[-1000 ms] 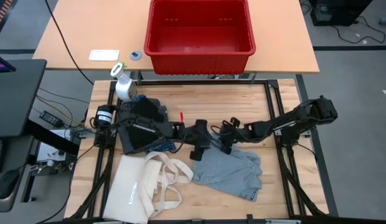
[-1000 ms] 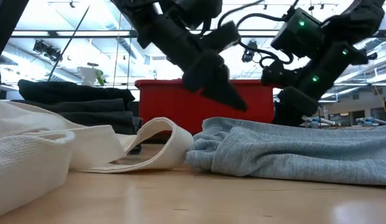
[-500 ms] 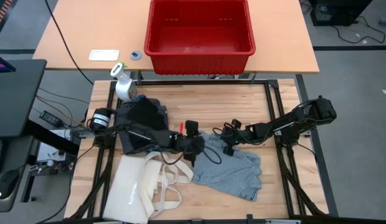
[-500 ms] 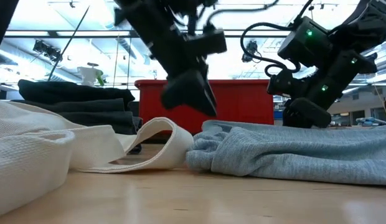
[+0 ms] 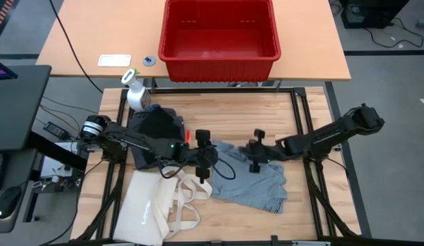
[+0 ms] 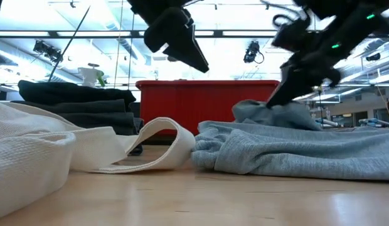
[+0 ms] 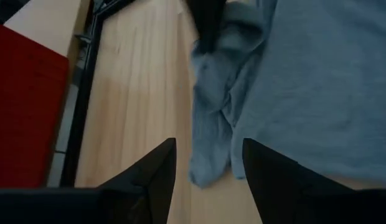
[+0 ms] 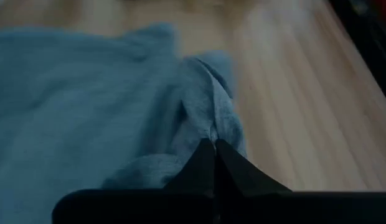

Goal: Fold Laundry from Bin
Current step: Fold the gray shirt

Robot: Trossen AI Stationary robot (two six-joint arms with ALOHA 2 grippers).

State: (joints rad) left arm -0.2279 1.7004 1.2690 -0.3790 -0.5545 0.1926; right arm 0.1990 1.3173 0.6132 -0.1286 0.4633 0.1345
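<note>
Two grippers worked the table's middle in the high view. At centre-left a dark pile of laundry lay beside a spray bottle, and a cream tote sprawled at lower left. Just right of the tote, the left gripper hovered over the far-left edge of the grey garment, its fingers apart and holding nothing. Further right, the right gripper had its fingers pressed together on a fold of the grey cloth at its far edge, lifting it into a small peak in the low view.

To do this step well, I judged the left should pinch a matching edge before either arm pulls, so the cloth spreads flat and does not bunch. The tote's handle lay close and could snag.

At the frame's upper centre, the bin appeared empty.
</note>
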